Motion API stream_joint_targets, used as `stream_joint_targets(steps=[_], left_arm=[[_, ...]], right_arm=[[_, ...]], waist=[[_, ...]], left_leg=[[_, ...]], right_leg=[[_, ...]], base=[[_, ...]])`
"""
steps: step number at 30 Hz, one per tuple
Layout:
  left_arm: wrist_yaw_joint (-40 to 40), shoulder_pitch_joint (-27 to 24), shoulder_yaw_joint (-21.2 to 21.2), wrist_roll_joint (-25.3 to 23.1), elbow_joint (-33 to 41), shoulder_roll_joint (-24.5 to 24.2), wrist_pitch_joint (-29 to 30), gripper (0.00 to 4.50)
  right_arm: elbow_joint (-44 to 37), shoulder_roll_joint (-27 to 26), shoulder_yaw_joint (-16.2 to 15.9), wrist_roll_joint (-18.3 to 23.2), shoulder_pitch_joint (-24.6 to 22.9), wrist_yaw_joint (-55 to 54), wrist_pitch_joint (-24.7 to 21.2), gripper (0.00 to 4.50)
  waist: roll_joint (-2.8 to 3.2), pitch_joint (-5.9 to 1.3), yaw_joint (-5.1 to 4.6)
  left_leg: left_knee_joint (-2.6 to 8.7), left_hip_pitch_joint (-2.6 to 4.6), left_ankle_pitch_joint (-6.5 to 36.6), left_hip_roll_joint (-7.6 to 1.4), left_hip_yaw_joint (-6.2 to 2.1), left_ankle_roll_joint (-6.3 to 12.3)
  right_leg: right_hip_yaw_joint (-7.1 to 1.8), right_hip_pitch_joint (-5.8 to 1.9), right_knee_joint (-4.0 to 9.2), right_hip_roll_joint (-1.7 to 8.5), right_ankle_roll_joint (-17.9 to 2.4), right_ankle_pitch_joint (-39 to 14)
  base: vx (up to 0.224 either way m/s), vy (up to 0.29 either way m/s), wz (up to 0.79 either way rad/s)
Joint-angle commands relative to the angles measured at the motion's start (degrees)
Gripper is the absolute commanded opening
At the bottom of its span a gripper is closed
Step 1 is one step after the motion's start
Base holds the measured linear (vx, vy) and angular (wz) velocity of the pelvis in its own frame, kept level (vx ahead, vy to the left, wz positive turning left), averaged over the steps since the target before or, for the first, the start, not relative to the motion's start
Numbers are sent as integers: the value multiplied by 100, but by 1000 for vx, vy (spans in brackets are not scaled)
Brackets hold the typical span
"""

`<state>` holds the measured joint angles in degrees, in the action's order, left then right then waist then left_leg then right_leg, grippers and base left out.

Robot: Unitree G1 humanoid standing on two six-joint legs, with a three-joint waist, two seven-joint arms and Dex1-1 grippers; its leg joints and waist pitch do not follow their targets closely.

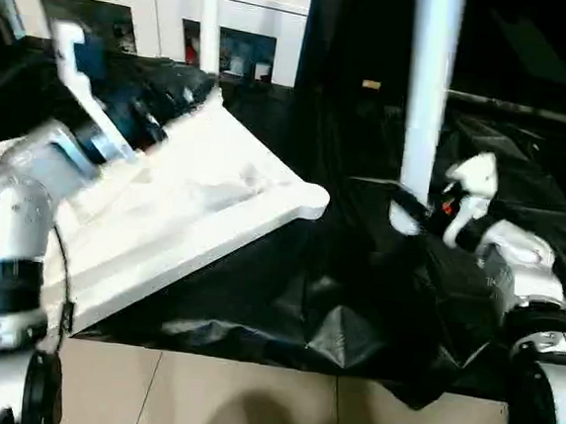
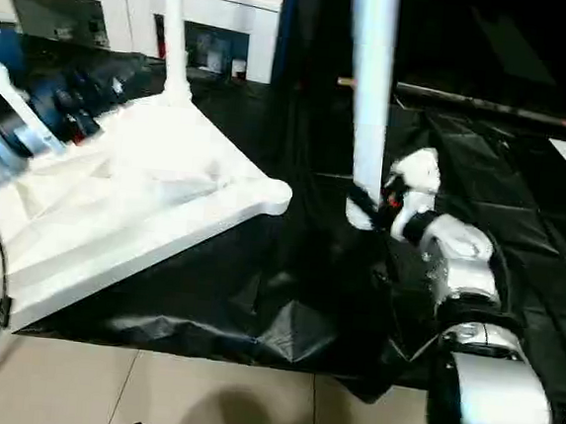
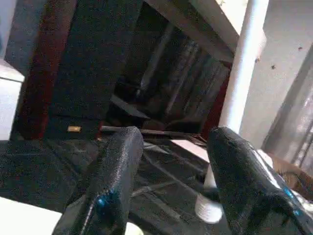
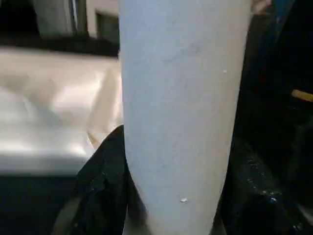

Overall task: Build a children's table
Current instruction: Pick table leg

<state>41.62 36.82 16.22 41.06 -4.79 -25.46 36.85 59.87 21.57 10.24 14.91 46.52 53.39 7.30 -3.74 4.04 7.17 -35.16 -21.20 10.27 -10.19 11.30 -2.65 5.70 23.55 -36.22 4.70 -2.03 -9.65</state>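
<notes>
The white tabletop lies underside up on a black sheet, tilted, with its near corner socket pointing right. One white leg stands upright in the far corner socket. My right gripper is shut on a second white leg, holding it upright over the sheet, to the right of the tabletop and apart from it. In the right wrist view this leg sits between the black fingers. My left gripper hovers at the tabletop's far edge, open with nothing between its fingers.
A black plastic sheet covers the table under the work, crumpled at its near edge. Pale floor tiles lie in front. A white cabinet with glass doors stands at the back left, with a dark curtain beside it.
</notes>
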Motion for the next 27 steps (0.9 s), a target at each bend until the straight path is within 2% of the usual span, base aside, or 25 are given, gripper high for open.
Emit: stream_joint_targets(steps=[1,2,3,4,5,7,8,9,10,14,15,17,18,20,23,26,27], left_arm=[[-165,66,-397,-287,132,240,-126,255],[-169,68,-407,-292,133,250,-126,255],[-195,99,-456,-239,130,359,-46,282],[-157,139,-534,60,232,589,238,282],[-157,139,-534,60,232,589,238,288],[-212,180,-575,392,356,810,536,301],[-221,184,-579,419,366,832,558,314],[-278,202,-632,520,414,955,646,329],[-281,207,-676,541,422,998,681,333],[-281,289,-1157,371,366,1423,766,374],[-290,308,-1195,356,345,1478,786,378],[-299,334,-1252,364,317,1558,845,379],[-299,339,-1297,350,307,1579,866,379],[-320,343,-1330,361,306,1585,889,379],[-437,352,-1464,257,215,1620,919,379],[-445,360,-1466,211,186,1667,930,379],[-474,362,-1435,207,170,1682,933,379]], right_arm=[[-498,-189,-45,439,71,560,-1096,193],[-517,-196,-54,451,70,585,-1140,193],[-705,-260,-174,553,40,859,-1561,193],[-1140,-336,-492,790,-76,1489,-2419,193],[-1140,-336,-492,790,-76,1489,-2419,193],[-1422,-398,-653,1013,-131,1865,-3047,193],[-1444,-405,-662,1034,-135,1894,-3096,193],[-1627,-452,-691,1208,-165,1970,-3383,193],[-1706,-471,-713,1271,-174,1996,-3475,193],[-2677,-559,-1016,1642,-348,2228,-4393,193],[-2799,-547,-1063,1649,-373,2290,-4520,193],[-2962,-515,-1161,1638,-411,2411,-4677,193],[-2995,-492,-1219,1601,-422,2478,-4694,193],[-3046,-472,-1254,1582,-437,2515,-4741,193],[-3208,-407,-1299,1627,-472,2522,-4891,193],[-3561,-331,-1350,1727,-593,2460,-5119,193],[-3621,-324,-1369,1720,-623,2446,-5141,193]], waist=[[77,-436,35],[83,-436,50],[62,-439,51],[72,-444,68],[78,-454,110],[73,-459,150],[60,-460,160],[56,-456,184],[57,-461,207],[19,-437,261],[36,-443,281],[20,-448,286],[2,-443,287],[21,-440,276],[9,-439,247],[12,-444,245],[19,-454,250]], left_leg=[[404,77,1298,-352,-171,115],[410,68,1308,-357,-179,121],[405,80,1323,-354,-170,115],[403,78,1285,-352,-172,93],[400,71,1226,-369,-182,93],[397,80,1218,-371,-176,31],[401,63,1169,-367,-180,5],[398,80,1152,-361,-169,-10],[393,82,1131,-362,-172,-15],[417,89,1156,-366,-178,-58],[423,90,1170,-380,-190,-76],[424,91,1207,-372,-188,-134],[431,60,1206,-349,-201,-173],[433,74,1224,-345,-206,-204],[440,70,1227,-340,-215,-214],[445,77,1135,-348,-219,-199],[437,68,1106,-350,-220,-204]], right_leg=[[-341,-342,430,416,-1203,-1506],[-341,-354,441,434,-1143,-1602],[-340,-347,446,431,-1135,-1649],[-337,-348,443,436,-1130,-1676],[-341,-350,438,457,-1147,-1611],[-340,-333,440,472,-1144,-1623],[-342,-348,432,469,-1152,-1575],[-342,-331,442,457,-1131,-1580],[-343,-327,439,468,-1115,-1581],[-350,-322,496,460,-858,-1891],[-357,-312,489,466,-797,-1869],[-359,-310,500,490,-755,-1921],[-356,-336,518,507,-656,-2088],[-358,-321,536,508,-590,-2194],[-353,-321,556,494,-453,-2254],[-357,-322,548,480,-449,-2107],[-353,-331,527,489,-518,-1969]], base=[[0,0,0],[0,0,0],[0,0,0],[0,0,0],[0,0,0],[0,0,0],[0,0,0],[0,0,0],[0,0,0],[0,0,0],[0,0,0],[0,0,0],[0,0,0],[0,0,0],[0,0,0],[0,0,0],[0,0,0]])
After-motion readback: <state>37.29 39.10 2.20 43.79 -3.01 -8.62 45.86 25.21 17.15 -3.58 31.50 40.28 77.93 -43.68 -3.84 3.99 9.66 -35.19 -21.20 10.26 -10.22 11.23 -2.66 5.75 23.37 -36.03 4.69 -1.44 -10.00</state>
